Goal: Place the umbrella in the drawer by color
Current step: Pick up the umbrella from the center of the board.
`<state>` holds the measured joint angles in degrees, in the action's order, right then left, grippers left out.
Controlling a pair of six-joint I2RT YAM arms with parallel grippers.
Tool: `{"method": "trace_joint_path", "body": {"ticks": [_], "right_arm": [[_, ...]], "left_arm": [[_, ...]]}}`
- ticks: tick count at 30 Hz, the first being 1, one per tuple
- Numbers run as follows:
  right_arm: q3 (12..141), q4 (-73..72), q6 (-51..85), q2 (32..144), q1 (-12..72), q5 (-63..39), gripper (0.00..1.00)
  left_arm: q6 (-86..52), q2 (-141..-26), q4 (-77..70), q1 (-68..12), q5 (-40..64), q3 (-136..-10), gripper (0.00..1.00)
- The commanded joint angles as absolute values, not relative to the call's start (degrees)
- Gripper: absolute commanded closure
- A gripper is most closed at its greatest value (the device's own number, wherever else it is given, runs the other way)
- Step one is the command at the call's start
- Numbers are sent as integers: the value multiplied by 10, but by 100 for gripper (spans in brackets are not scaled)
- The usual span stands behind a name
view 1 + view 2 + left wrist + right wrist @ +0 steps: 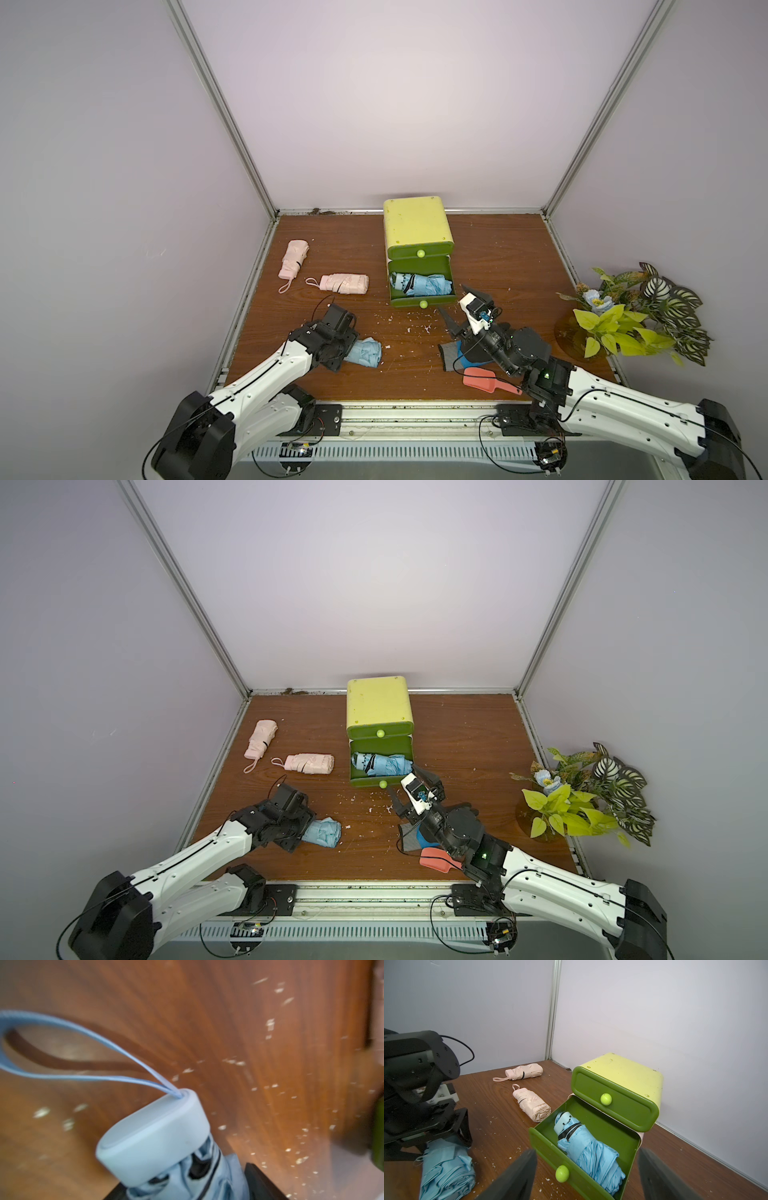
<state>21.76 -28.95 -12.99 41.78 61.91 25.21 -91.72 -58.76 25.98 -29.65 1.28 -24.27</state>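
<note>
Taking the far wall as 12 o'clock in both top views, the drawer unit (415, 224) stands on the bench (498, 257) at 12 o'clock, close to the back edge. Its upper drawer (399, 252) is shut. Its lower drawer (403, 302) is pulled out toward 6 o'clock. The stowed blue umbrella (424, 284) lies across the inside of the lower drawer, handle end toward 9 o'clock.

The loose blue umbrella (368, 352) lies folded on the bench at about 7 o'clock. The left jaws stand around its handle end. In the left wrist view its pale handle cap (153, 1136) sticks out beyond them, with the wrist strap (41, 1047) looping over the wood. That view is blurred, and I cannot tell whether the left jaws press the fabric or only stand beside it.

The right jaws are spread wide with nothing between them, just beside the lower drawer's front corner, at its 4 o'clock. In the right wrist view they frame the drawer's knob (562, 1173).

Two pink umbrellas lie at about 10 o'clock. The outer pink umbrella (294, 258) is near the bench's edge, and the inner pink umbrella (345, 284) lies between it and the drawer unit, touching neither. A coral scoop (484, 380) lies at 5 o'clock beneath the right arm. A potted plant (631, 316) stands by the 3 o'clock edge. White crumbs (415, 324) speckle the middle of the bench.
</note>
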Motion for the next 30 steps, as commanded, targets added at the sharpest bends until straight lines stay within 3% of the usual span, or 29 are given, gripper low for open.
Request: {"method": "trace_joint_path", "body": {"ticks": [1, 11, 14, 20, 30], "right_arm": [[219, -317, -127, 424, 620, 266, 17], [222, -330, -140, 461, 619, 275, 17], [227, -329, -142, 473, 619, 276, 17], [237, -328, -143, 489, 619, 257, 17], [292, -344, -109, 558, 620, 31, 10]], "left_arm": [[-919, -613, 187, -302, 17, -185, 34], [-794, -456, 107, -301, -94, -181, 63], [-780, -420, 71, -301, -108, -160, 67], [-658, -389, -70, -298, -103, -152, 73], [-447, -386, -569, -300, 40, -124, 68]]}}
